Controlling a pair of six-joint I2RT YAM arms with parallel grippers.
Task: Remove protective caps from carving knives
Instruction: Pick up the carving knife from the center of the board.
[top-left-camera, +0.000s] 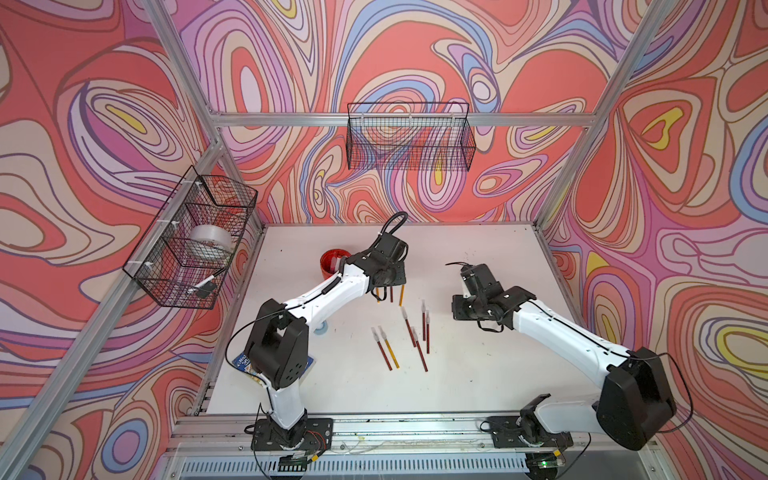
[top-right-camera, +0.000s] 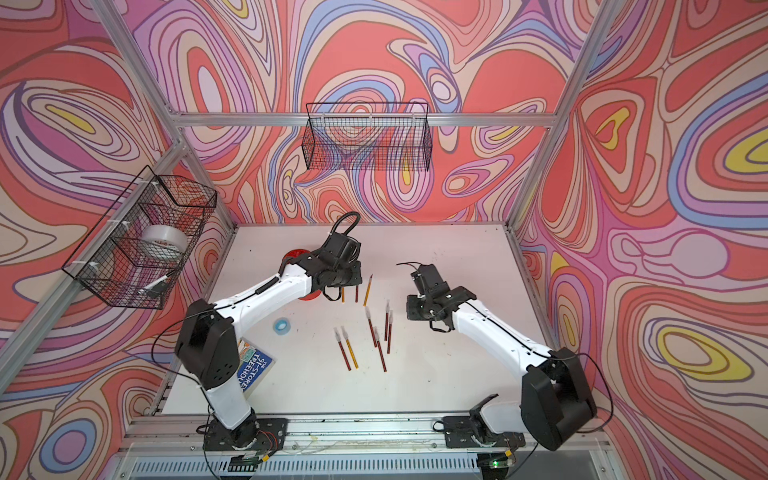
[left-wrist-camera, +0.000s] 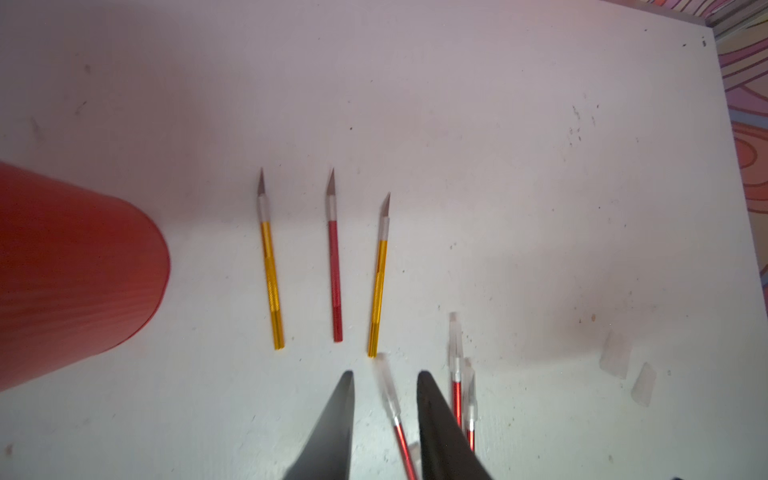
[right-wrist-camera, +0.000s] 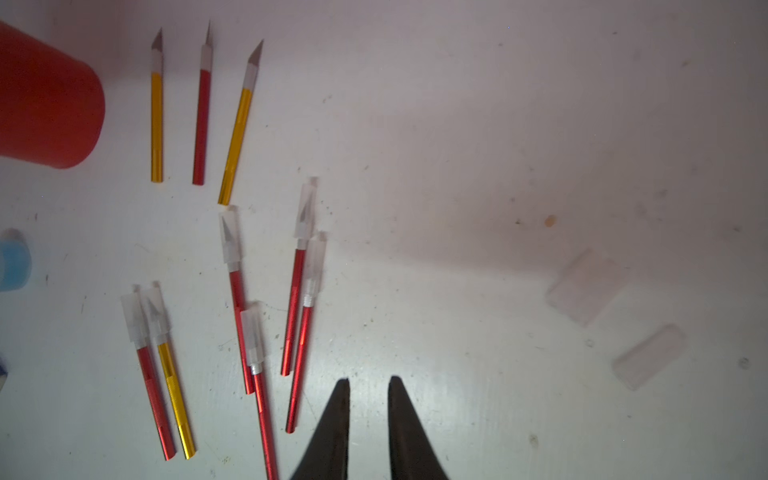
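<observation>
Nine knives (right-wrist-camera: 202, 120) lie flat on the white table (right-wrist-camera: 457, 124). Three of them, yellow, red and yellow, lie in a row just beside the red cup (right-wrist-camera: 45, 99), a little apart from each other, with their metal blades bare and pointing the same way. The other six lie in a loose cluster nearer the robot's base, all with see-through caps (right-wrist-camera: 230, 237) over their blades: a red one and a yellow one (right-wrist-camera: 176, 399) touching side by side, a red one whose cap rests against the handle of another red one, and two more red ones close alongside each other. Two loose caps (right-wrist-camera: 586, 286) lie near each other on the bare table, well apart from the knives, on the side of the cluster away from the cup. The left gripper (left-wrist-camera: 385, 372) hangs over the table near the bare row; its fingers stand moderately apart with nothing clamped, and a capped red knife shows blurred on the table through the gap. The right gripper (right-wrist-camera: 368, 380) is just beside the capped cluster, its fingers a narrow gap apart and empty. A blue tape roll (top-right-camera: 281, 325) lies on the table between the left arm and the capped knives, and a book (top-right-camera: 253, 365) lies partly under that arm
</observation>
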